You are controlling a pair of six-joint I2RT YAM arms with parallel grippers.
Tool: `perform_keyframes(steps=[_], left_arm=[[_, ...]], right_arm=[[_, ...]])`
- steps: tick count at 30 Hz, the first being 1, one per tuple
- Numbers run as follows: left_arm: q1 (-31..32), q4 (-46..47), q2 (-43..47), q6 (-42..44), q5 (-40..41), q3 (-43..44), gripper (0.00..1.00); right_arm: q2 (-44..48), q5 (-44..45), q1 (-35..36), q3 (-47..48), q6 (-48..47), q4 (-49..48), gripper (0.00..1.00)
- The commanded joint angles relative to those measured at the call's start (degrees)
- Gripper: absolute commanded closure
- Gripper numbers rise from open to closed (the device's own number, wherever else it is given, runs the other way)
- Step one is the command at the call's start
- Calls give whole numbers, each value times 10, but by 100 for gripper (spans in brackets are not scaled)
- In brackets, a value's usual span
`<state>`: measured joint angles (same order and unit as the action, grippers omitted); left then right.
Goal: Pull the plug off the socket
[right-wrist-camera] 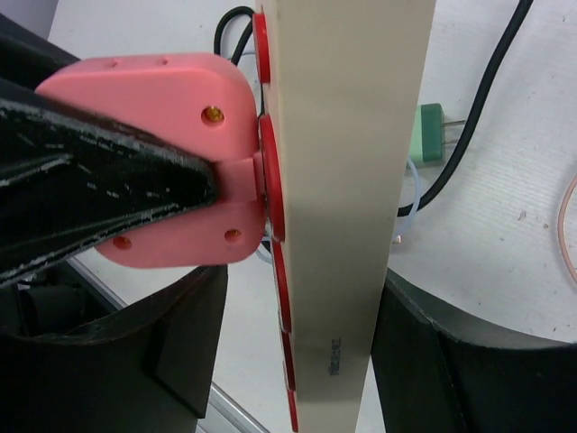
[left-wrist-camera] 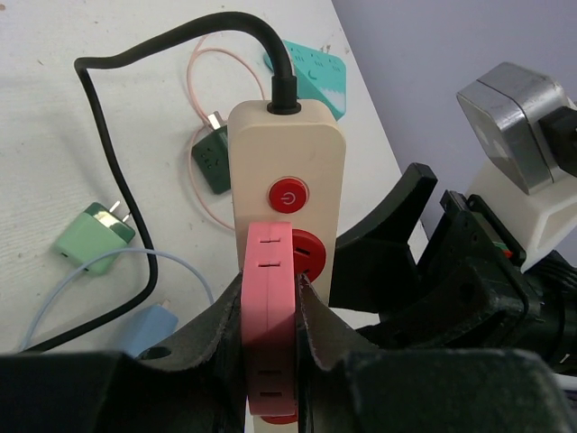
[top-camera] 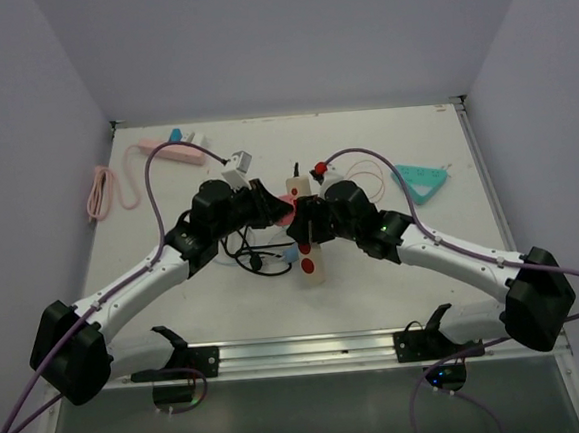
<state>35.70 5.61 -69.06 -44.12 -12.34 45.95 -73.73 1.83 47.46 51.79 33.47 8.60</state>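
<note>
We see a white table boxed in by pale lavender walls. Above its middle a cream power strip is held up in the air, with a pink plug seated in a red socket. The left gripper is clenched on the plug. The right gripper straddles the strip, but we cannot tell if it presses.
</note>
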Motion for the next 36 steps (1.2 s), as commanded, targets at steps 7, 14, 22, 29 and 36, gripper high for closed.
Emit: perform_keyframes(steps=[7, 14, 22, 29, 36], left_arm=[[17, 48, 30, 7, -3, 5, 100], [16, 16, 59, 30, 28, 12, 100], [16, -22, 84, 35, 39, 28, 100], [16, -43, 117, 30, 53, 31, 100], [13, -76, 101, 40, 53, 19, 100]], right_arm=[[-16, 57, 3, 5, 17, -53, 80], [0, 146, 1, -36, 14, -4, 100], [40, 180, -78, -114, 89, 60, 100], [84, 199, -151, -144, 91, 101, 100], [141, 114, -162, -123, 29, 59, 100]])
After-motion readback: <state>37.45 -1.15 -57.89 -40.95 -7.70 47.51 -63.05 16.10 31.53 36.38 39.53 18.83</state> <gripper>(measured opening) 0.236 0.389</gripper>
